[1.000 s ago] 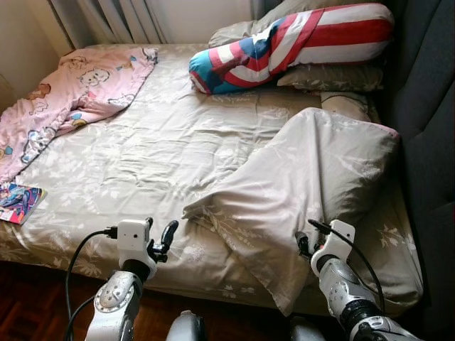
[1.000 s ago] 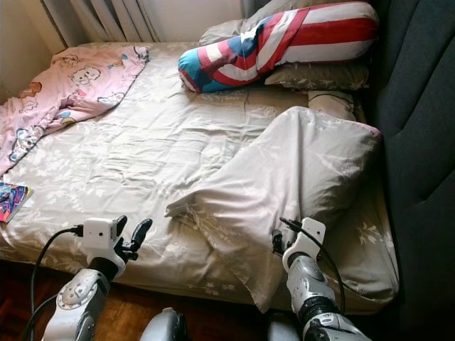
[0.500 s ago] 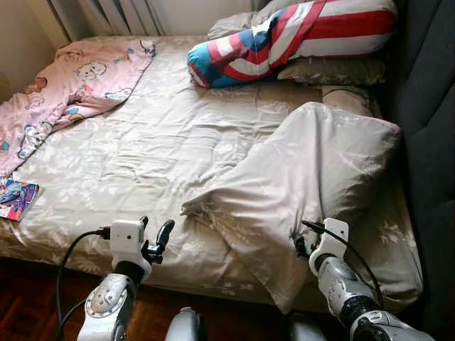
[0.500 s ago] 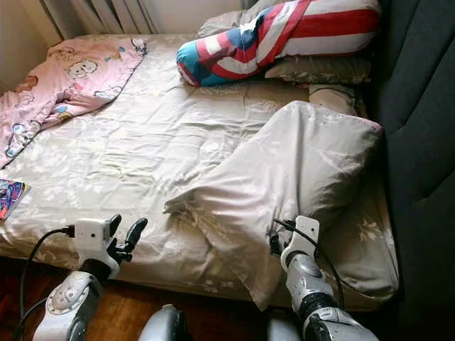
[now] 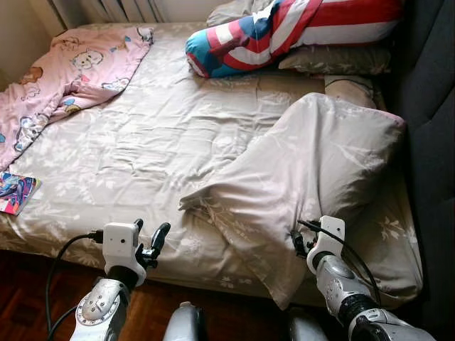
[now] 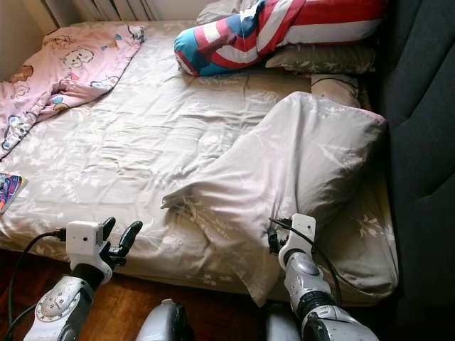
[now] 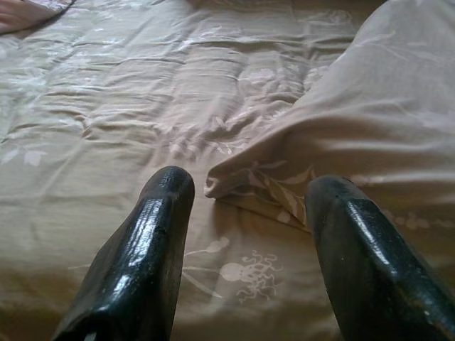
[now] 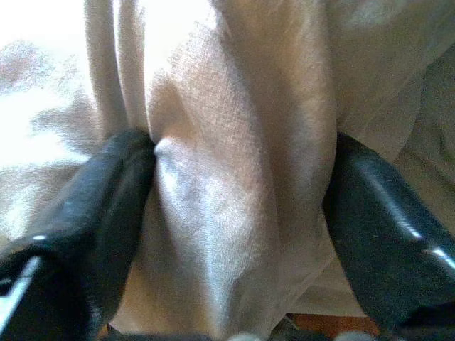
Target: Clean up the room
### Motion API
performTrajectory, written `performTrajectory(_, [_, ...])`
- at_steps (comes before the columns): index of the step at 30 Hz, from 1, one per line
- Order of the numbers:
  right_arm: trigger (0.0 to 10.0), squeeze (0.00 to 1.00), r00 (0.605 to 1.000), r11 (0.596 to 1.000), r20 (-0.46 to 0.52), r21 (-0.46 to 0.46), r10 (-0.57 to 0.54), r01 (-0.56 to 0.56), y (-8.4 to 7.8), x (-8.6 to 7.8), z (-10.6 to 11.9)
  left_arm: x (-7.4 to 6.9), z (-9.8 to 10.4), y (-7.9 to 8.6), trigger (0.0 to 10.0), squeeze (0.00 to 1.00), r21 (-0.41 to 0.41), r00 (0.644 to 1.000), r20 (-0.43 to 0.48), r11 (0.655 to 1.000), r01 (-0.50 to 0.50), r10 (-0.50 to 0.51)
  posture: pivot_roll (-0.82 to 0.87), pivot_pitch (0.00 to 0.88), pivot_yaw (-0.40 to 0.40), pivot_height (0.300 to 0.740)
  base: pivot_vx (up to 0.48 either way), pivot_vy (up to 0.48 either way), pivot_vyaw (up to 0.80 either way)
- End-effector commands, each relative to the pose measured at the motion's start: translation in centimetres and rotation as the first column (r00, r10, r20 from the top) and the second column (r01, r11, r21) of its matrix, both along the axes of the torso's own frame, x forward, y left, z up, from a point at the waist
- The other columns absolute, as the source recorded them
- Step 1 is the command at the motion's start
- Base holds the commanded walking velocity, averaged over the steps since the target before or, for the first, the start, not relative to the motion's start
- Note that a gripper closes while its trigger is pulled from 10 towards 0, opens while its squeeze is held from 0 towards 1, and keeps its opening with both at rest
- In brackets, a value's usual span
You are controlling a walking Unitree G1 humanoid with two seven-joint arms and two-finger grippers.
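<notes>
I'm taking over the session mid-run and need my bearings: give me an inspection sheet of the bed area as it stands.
Surface: bed with beige floral sheet, wrinkled.
Job's things: beige floral duvet, folded back in a heap at the robot's right.
Clutter: pink cartoon-print blanket at far left; colourful book at the left edge; red, white and blue striped bolster on a beige pillow.
Grippers: left gripper open, over the near edge, its fingers empty; right gripper open around a duvet fold.
Cables: black cable looping from the left wrist, another at the right wrist.
Surroundings: dark padded headboard on the right; wooden floor.
</notes>
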State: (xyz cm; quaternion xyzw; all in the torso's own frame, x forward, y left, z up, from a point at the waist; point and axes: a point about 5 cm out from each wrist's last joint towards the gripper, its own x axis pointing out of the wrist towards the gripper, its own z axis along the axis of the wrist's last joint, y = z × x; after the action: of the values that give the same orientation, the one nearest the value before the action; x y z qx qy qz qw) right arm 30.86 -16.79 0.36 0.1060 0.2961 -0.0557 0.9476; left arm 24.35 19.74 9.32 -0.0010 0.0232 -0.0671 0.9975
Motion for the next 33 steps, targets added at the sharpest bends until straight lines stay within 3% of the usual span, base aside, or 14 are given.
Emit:
performTrajectory(1, [0.0, 0.00, 0.995, 1.000, -0.097, -0.003, 0.017, -0.017, 0.46, -1.71, -1.84, -0.58, -0.25, 0.85, 10.0, 0.00, 0.001, 0.999, -0.026, 1.000, -0.025, 0.025, 0.11, 0.224, 0.105, 0.656, 0.000, 0.000, 0.00])
performTrajectory(33, [0.0, 0.00, 0.994, 1.000, -0.105, -0.013, 0.013, -0.014, 0.04, -2.00, -2.07, -0.48, -0.78, 0.50, 10.0, 0.00, -0.008, 0.998, -0.044, 0.999, -0.045, 0.045, 0.07, 0.194, 0.085, 0.656, 0.000, 0.000, 0.00])
